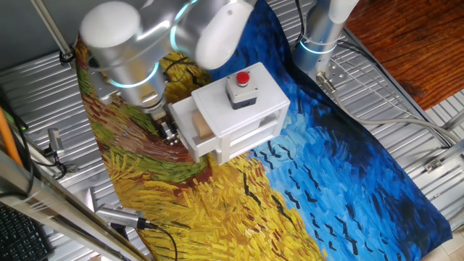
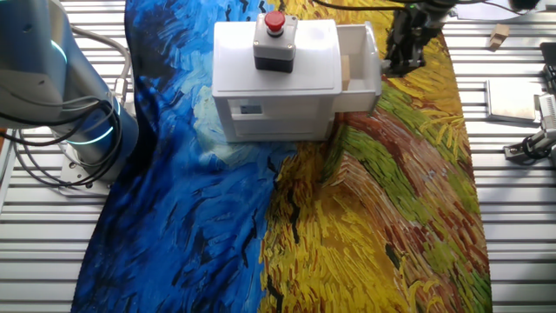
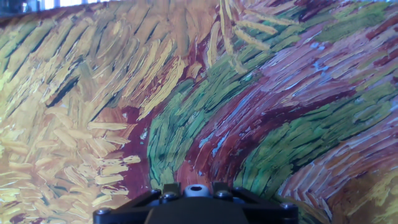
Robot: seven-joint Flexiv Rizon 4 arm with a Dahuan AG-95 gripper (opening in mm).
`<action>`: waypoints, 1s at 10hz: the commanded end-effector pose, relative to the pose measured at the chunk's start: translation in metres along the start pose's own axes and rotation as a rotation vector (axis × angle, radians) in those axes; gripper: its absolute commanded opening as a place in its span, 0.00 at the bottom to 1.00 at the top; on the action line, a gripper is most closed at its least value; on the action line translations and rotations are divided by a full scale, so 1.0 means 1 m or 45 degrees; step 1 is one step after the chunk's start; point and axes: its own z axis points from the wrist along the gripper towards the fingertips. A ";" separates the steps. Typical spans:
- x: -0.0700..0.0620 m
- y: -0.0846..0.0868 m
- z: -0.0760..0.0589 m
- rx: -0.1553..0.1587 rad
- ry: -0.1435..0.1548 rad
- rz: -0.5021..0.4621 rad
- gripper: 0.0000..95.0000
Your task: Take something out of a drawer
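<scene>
The white box [image 1: 250, 109] stands on the painted cloth, also in the other fixed view [image 2: 278, 74]. Its upper drawer [image 1: 190, 122] is pulled out, also seen in the other fixed view [image 2: 363, 65]. A small tan wooden block [image 1: 204, 131] sits inside it, also visible in the other fixed view [image 2: 345, 71]. My gripper [image 1: 168, 132] hangs just outside the drawer's front, well above the cloth, as the other fixed view [image 2: 405, 54] also shows. The knob is hidden behind it. The hand view shows only cloth and the hand's base; the fingertips do not show.
A grey unit with a red button [image 1: 241, 85] sits on the box. The lower drawer front [image 2: 274, 120] is shut. A second arm's base [image 2: 82, 130] stands on the metal table. A loose wooden block [image 2: 498, 36] and tools [image 2: 530, 143] lie off the cloth.
</scene>
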 end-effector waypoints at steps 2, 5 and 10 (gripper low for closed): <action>-0.001 -0.001 -0.001 -0.001 -0.007 -0.001 0.00; -0.011 0.000 -0.005 0.000 0.003 -0.003 0.00; -0.026 -0.001 -0.006 0.000 0.006 -0.015 0.00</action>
